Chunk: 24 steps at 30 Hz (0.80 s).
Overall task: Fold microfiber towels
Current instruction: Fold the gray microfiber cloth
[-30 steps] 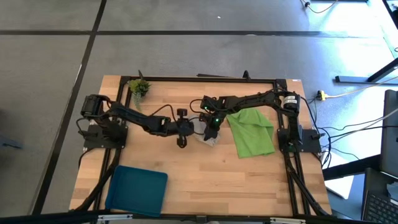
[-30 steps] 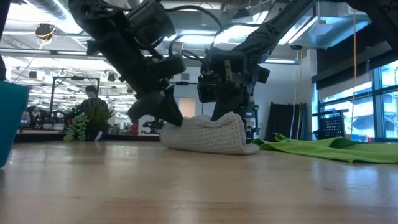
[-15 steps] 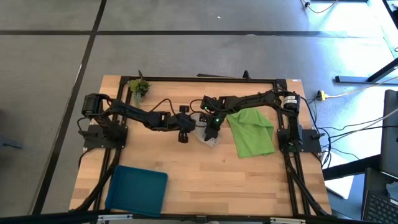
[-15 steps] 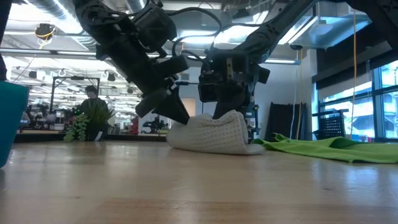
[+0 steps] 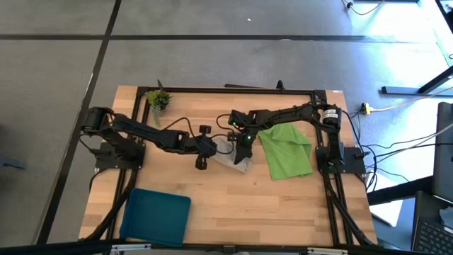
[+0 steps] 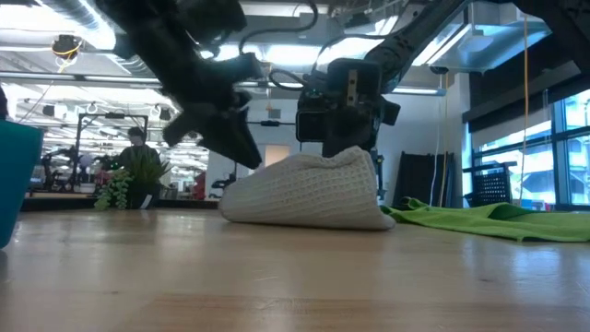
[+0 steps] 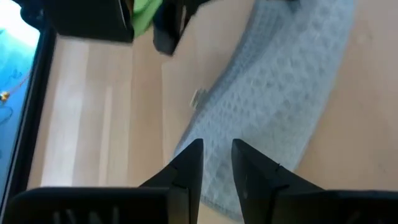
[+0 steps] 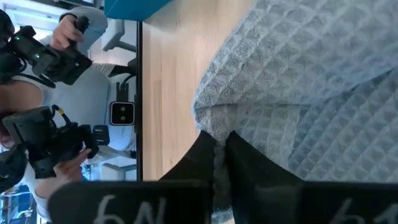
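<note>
Two grippers are at the grey towel point(image 5: 236, 151) mid-table, and the pile reads differently from a second ago. My left gripper point(image 5: 201, 162) has pulled back toward its own side of the table, and in the low view the grey towel point(image 6: 309, 191) is stretched wider and flatter than the tight hump it was. Left fingers point(image 7: 188, 167) are narrow, nearly together, with waffle weave right at the tips; they're still part open over the towel, holding nothing. My right gripper point(image 5: 244, 146) hasn't shifted, and its fingers point(image 8: 210, 160) are clamped on a bunched fold of grey towel point(image 8: 298, 81).

My read: this is spreading, not folding yet. The cloth is in my right grip only, to be spread so a flat square can be laid down first.

The lime green towel point(image 5: 287, 149) lies loosely spread just beside the grey one on the right-arm side, untouched, so it comes second.

Surface is a pale wood-plank table point(image 5: 233, 205), with a blue tray point(image 5: 157, 216) at the near left corner and a small plant sprig point(image 5: 158, 99) at the far left. Beyond the table, the right wrist view catches a person's hand point(image 8: 65, 28) gripping a dark handle, and the low view shows a lit, open workshop.
</note>
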Each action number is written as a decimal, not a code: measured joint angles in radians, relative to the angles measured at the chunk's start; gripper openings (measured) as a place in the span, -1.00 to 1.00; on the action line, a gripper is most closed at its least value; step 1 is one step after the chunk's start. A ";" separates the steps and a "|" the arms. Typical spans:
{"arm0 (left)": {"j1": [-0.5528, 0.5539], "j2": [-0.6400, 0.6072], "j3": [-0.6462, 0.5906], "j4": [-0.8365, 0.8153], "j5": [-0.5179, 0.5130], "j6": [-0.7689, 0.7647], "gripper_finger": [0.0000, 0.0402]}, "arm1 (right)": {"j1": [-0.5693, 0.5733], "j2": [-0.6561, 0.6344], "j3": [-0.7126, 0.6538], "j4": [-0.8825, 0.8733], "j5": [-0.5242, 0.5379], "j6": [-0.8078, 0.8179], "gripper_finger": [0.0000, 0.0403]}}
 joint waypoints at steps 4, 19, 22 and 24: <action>-0.027 -0.022 0.000 -0.046 0.002 -0.045 -0.61 | 0.009 0.016 0.000 0.011 -0.006 0.000 -0.89; -0.153 -0.023 0.001 -0.089 0.014 -0.155 -0.61 | 0.031 0.108 -0.002 0.087 -0.078 0.049 -0.89; -0.168 -0.023 0.001 -0.081 0.070 -0.172 -0.61 | 0.030 0.112 0.001 0.104 -0.084 0.063 -0.89; -0.174 -0.023 0.001 -0.078 0.091 -0.182 -0.61 | 0.030 0.112 0.001 0.108 -0.084 0.064 -0.89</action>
